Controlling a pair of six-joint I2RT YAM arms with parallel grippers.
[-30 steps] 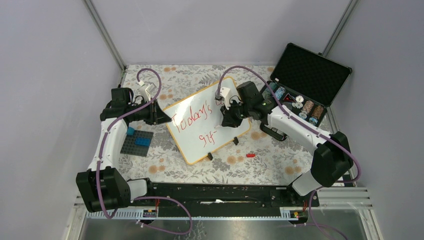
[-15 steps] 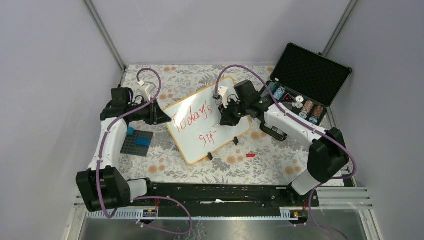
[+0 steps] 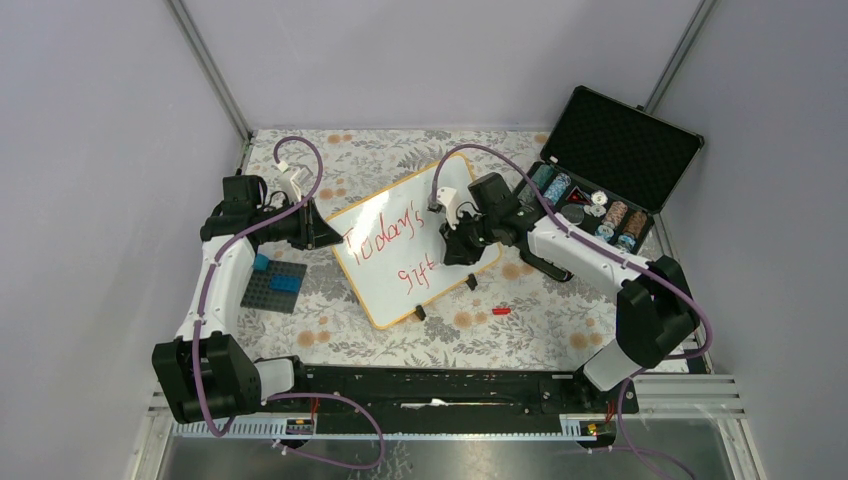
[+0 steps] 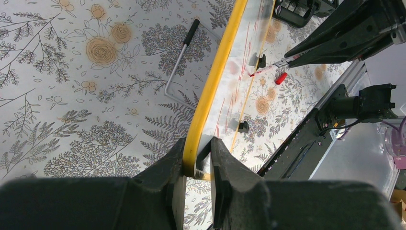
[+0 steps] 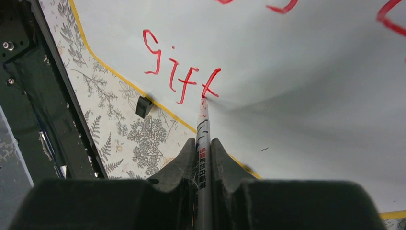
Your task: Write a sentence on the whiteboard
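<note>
The whiteboard (image 3: 375,282), white with a yellow rim (image 4: 215,76), stands tilted on the flowered table. The sentence in red reads "Today's" (image 3: 388,238) over "gift" (image 3: 416,273). My left gripper (image 3: 330,237) is shut on the board's left corner, its fingers pinching the rim (image 4: 197,143). To the right of "gift" is my right gripper (image 3: 452,250), shut (image 5: 203,143) on a grey marker (image 5: 203,125). The marker's red tip touches the board at the foot of the "t" in "gift" (image 5: 179,72).
An open black case (image 3: 610,165) with poker chips stands at the back right. A dark baseplate with blue bricks (image 3: 275,283) lies left of the board. A red cap (image 3: 501,311) lies near the board's front corner, and two black objects (image 3: 547,266) to its left. A bent metal rod (image 4: 179,57) lies behind the board.
My right gripper has moved the marker a little toward the near side, and the last letter of "gift" now has its long stroke. The left arm has not moved.
</note>
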